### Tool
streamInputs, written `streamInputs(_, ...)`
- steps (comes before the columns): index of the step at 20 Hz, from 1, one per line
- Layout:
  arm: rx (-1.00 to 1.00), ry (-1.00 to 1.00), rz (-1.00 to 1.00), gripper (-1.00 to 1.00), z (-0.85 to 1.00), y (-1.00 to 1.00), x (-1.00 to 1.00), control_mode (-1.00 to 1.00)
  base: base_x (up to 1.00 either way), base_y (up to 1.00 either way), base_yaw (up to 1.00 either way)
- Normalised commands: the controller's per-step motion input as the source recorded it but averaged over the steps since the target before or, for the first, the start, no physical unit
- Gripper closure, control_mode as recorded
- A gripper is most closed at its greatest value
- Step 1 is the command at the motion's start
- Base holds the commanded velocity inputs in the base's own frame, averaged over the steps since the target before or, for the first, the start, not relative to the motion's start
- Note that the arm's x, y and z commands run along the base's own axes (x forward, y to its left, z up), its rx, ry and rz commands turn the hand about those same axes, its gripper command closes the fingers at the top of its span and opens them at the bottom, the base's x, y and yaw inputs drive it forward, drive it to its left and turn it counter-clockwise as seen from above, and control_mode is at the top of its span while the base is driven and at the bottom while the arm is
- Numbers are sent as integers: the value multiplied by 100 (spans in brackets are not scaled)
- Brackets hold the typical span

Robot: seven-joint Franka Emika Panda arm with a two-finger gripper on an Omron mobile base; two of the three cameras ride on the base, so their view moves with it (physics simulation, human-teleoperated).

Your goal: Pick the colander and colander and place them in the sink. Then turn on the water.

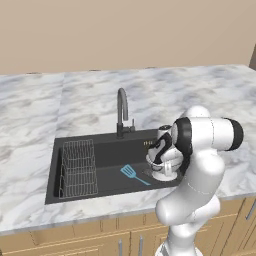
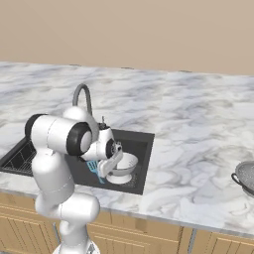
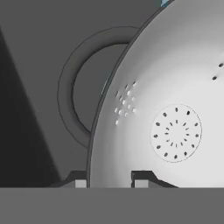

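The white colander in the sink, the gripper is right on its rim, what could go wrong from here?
1. The gripper straddles the white colander at its rim; if it lifts off unopened, the bowl could tip or drag inside the sink.
2. The blue spatula lies right beside the colander, so a shifting bowl might knock it.
3. The grey colander sits at the counter's right end, far from the sink; reaching it probably means driving the base.

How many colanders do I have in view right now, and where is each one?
2. The whitish colander is in the sink, its rim between the gripper fingers. The darker grey colander sits on the counter far right, cut off by the frame edge.
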Motion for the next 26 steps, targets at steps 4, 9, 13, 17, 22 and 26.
streamInputs(4, 0, -9, 0, 100, -35, 0, 22, -100, 0, 0, 0)
streamInputs(9, 0, -9, 0, 100, -30, 0, 17, -100, 0, 0, 0)
streamInputs(13, 0, -6, 0, 100, -25, 0, 4, -100, 0, 0, 0)
streamInputs(17, 0, -2, 0, 100, -14, 0, 2, -100, 0, 0, 0)
streamInputs(22, 0, 0, 0, 100, 0, 0, 4, -100, 0, 0, 0)
streamInputs(26, 0, 0, 0, -100, 2, 0, 14, -100, 0, 0, 0)
